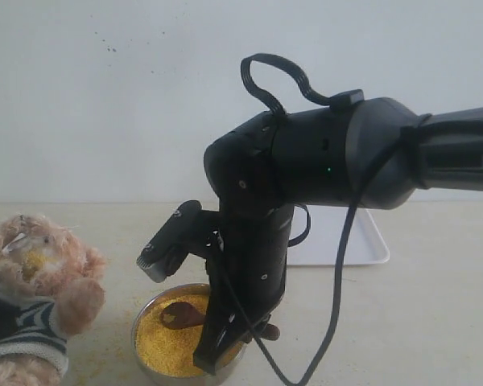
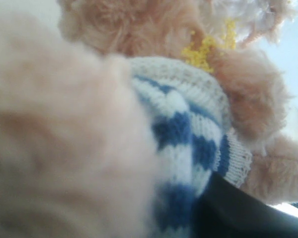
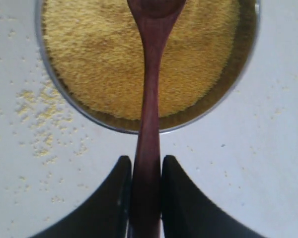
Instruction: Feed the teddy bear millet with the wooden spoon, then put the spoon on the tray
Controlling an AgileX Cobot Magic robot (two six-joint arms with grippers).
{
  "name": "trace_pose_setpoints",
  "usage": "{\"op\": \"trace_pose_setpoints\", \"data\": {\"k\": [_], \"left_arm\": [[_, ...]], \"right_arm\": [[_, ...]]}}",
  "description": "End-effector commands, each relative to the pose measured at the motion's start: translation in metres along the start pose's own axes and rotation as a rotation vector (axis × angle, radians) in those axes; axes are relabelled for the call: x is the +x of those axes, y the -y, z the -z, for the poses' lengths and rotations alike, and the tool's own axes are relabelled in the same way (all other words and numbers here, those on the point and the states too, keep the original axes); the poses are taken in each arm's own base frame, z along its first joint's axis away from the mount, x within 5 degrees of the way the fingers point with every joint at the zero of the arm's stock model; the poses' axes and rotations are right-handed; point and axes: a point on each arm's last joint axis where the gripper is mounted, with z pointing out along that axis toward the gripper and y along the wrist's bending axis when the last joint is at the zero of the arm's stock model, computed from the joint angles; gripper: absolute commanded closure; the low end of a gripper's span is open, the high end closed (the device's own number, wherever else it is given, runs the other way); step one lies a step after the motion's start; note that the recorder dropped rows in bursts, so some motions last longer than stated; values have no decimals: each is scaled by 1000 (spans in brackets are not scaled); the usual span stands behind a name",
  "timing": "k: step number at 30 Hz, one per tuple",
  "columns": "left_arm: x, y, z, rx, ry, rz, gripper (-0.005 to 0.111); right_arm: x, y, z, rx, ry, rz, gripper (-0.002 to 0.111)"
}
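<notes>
The teddy bear sits at the left, with yellow grains on its muzzle. Its striped shirt and fur fill the left wrist view. My left gripper is shut on the bear's body; only one dark finger shows, pressed against the shirt. The millet fills a round metal bowl. My right gripper is shut on the wooden spoon's handle, just outside the bowl's rim. The spoon's oval end lies on the millet. The white tray lies behind the right arm.
Loose millet grains are scattered on the table beside the bowl. The thick black right arm and its cable hang over the middle of the table, hiding part of the tray. A pale wall stands behind.
</notes>
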Motion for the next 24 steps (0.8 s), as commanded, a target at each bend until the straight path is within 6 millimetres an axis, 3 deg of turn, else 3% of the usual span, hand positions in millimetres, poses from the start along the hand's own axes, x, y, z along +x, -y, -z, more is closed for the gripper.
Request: {"op": "trace_pose_setpoints", "data": {"k": [1, 9, 15, 20, 24], "left_arm": [[1, 2, 0, 26, -3, -5, 103], [0, 2, 0, 27, 0, -2, 103], [1, 2, 0, 25, -7, -10, 103], [1, 2, 0, 26, -7, -9, 103], [1, 2, 0, 26, -7, -9, 103]], "right_arm": [[-1, 4, 3, 35, 13, -9, 108], [-1, 2, 3, 23, 8, 28, 108], [-4, 0, 5, 129, -5, 47, 108], [-5, -12, -20, 110, -96, 87, 108], [-6, -12, -20, 110, -86, 70, 108]]}}
